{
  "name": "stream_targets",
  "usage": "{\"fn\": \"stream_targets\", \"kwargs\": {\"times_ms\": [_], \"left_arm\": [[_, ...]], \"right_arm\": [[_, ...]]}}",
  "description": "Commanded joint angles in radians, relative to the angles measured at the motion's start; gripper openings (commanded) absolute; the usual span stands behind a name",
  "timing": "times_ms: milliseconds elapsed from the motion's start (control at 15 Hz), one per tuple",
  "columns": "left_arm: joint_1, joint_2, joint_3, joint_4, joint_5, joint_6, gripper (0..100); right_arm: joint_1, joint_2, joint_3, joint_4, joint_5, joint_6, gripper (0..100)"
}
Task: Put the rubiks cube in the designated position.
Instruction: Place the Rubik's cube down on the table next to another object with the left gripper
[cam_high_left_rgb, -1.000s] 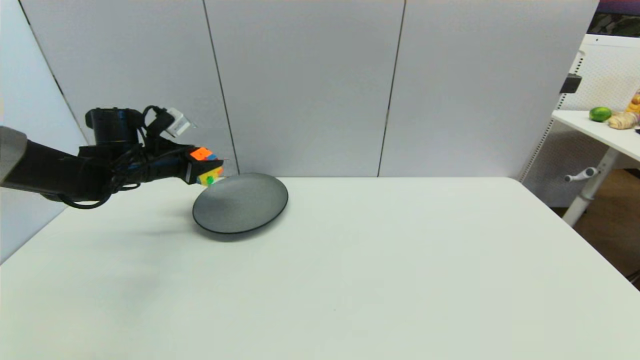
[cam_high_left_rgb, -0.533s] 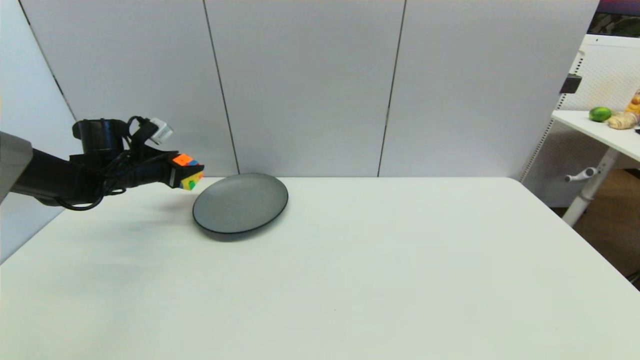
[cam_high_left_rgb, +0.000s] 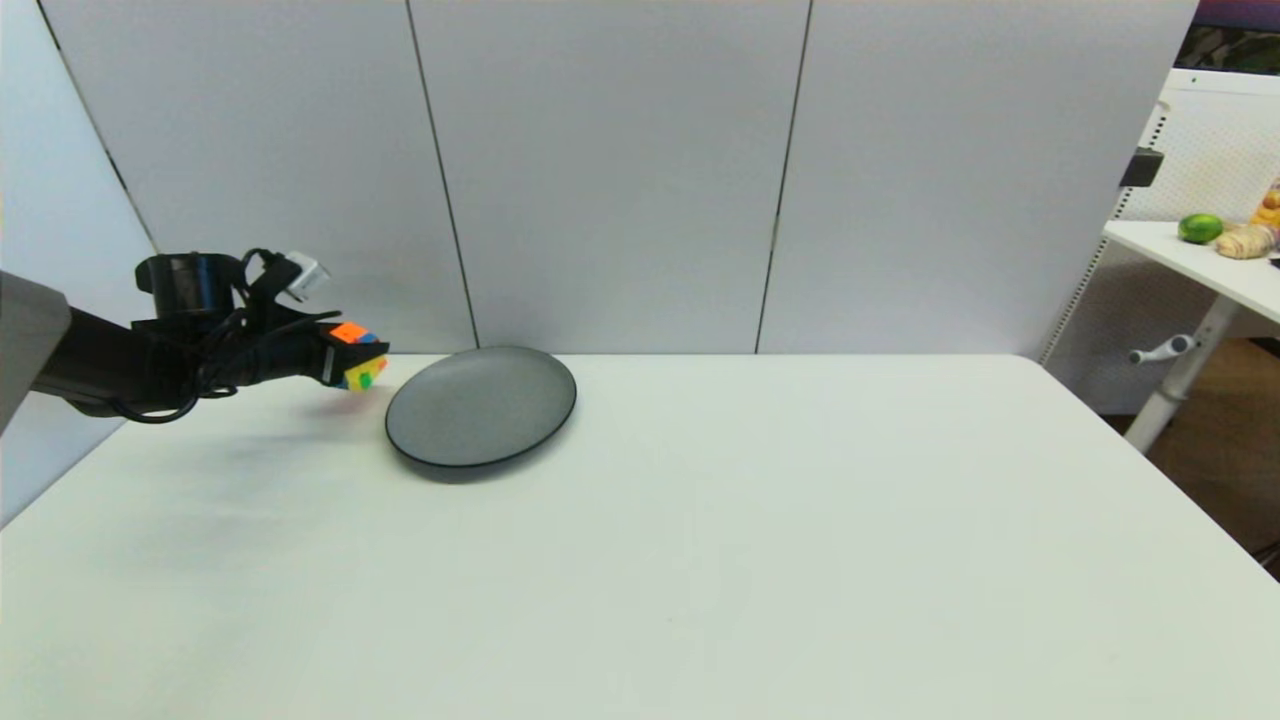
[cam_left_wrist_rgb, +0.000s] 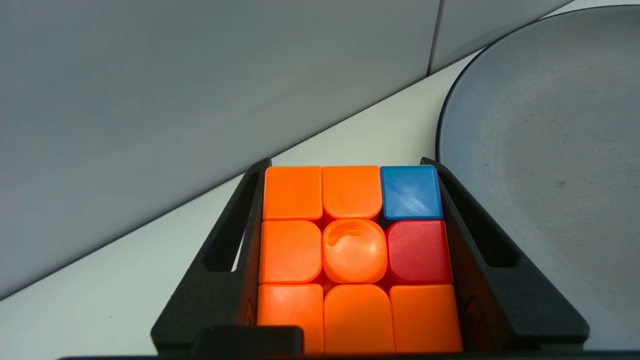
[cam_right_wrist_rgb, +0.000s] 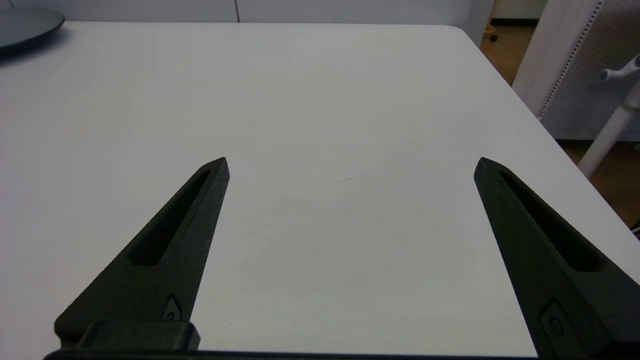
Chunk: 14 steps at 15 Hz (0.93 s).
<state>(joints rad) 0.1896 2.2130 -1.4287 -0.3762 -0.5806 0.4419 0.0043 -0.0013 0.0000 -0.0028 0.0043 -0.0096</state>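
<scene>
Gripping the small scrambled orange-faced rubiks cube (cam_high_left_rgb: 360, 358), left gripper (cam_high_left_rgb: 352, 362) just left of the round grey plate (cam_high_left_rgb: 481, 406), right gripper (cam_right_wrist_rgb: 350, 167) spread wide, holding nothing

bright even overhead light, soft shadows under left gripper (cam_high_left_rgb: 352, 366) and plate (cam_high_left_rgb: 480, 405), sharp focus throughout

A white table (cam_high_left_rgb: 700, 520) stretches out before a wall of pale grey panels, its surface matte and plain. A round dark grey plate (cam_high_left_rgb: 481, 406) sits flat on it near the far edge, toward the far-left corner, its dark rim casting a thin shadow on the tabletop.
</scene>
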Motion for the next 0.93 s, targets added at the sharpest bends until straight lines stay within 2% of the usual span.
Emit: {"fn": "stream_targets", "kwargs": {"times_ms": [67,267,333,733,867,933], "left_arm": [[0.002,0.013,-0.004,0.023,-0.004,0.006,0],[0.002,0.011,-0.004,0.056,-0.005,0.011,0],[0.002,0.013,-0.006,0.054,-0.005,0.011,100],[0.002,-0.065,-0.004,0.068,-0.004,0.009,100],[0.001,-0.187,0.002,0.152,0.013,0.012,100],[-0.009,-0.285,0.013,0.234,0.061,0.017,100]], "right_arm": [[0.0,0.001,0.0,0.0,0.0,-0.001,100],[0.0,0.001,0.0,0.0,0.0,-0.001,100],[0.0,0.001,0.0,0.0,0.0,-0.001,100],[0.0,0.001,0.0,0.0,0.0,-0.001,100],[0.0,0.001,0.0,0.0,0.0,-0.001,100],[0.0,0.001,0.0,0.0,0.0,-0.001,100]]}}
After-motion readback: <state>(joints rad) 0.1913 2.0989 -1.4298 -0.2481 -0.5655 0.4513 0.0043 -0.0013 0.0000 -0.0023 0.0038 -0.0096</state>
